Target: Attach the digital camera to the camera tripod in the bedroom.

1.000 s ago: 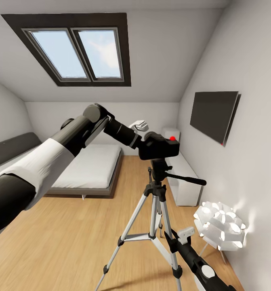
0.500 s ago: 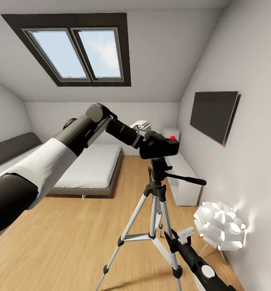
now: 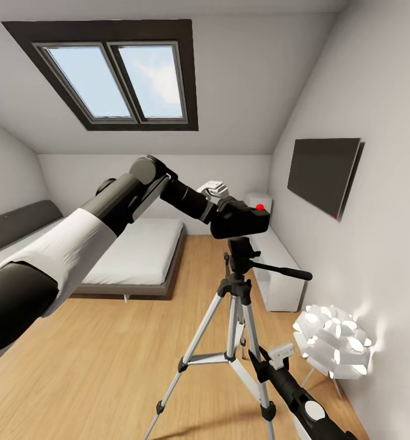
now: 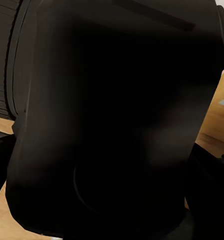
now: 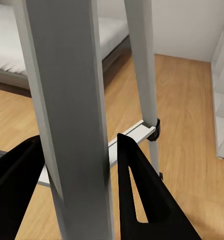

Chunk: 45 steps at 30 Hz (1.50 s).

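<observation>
While the head view looked across the bedroom, the left gripper held the digital camera atop the camera tripod; its finger spread was hidden. Up close, the left wrist saw black camera body. The right gripper's fingers straddled a silver leg, apart.

Bright daylight from the skylight, glowing lamp, left wrist view near-black.
</observation>
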Motion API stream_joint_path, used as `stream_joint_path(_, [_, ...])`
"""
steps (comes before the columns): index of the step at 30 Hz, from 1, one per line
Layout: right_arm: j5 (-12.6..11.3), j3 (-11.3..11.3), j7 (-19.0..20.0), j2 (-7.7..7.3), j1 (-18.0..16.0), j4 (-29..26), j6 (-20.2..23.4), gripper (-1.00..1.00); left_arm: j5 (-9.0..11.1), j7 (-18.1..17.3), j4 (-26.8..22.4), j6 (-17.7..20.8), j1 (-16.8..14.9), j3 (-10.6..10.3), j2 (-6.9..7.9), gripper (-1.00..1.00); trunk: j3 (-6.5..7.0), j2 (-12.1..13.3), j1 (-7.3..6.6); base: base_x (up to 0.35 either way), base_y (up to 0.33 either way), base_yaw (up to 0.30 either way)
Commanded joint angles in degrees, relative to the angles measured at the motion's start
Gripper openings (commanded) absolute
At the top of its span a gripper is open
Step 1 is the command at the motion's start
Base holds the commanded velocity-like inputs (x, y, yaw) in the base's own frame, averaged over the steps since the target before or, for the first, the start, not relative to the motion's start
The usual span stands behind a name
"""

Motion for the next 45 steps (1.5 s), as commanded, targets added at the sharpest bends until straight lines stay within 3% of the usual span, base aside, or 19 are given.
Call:
stream_joint_path(1, [-0.3,0.3,0.2,-0.05,0.0,0.1,-0.2,-1.00,0.1,-0.2,0.0,0.2,0.0,-0.1,-0.02,-1.00,-0.03,0.0,0.02,0.000,0.000,0.000])
stream_joint_path(25, [-0.2,0.4,0.2,-0.05,0.0,0.1,-0.3,-1.00,0.1,-0.1,0.1,0.2,0.1,0.0,-1.12,-1.00,-0.03,0.0,0.02,0.000,0.000,0.000])
stream_joint_path(45, [-0.2,0.5,0.3,-0.05,0.0,0.1,-0.3,-1.00,0.1,-0.1,0.2,0.2,0.4,0.0,-1.13,-1.00,-0.03,0.0,0.02,0.000,0.000,0.000])
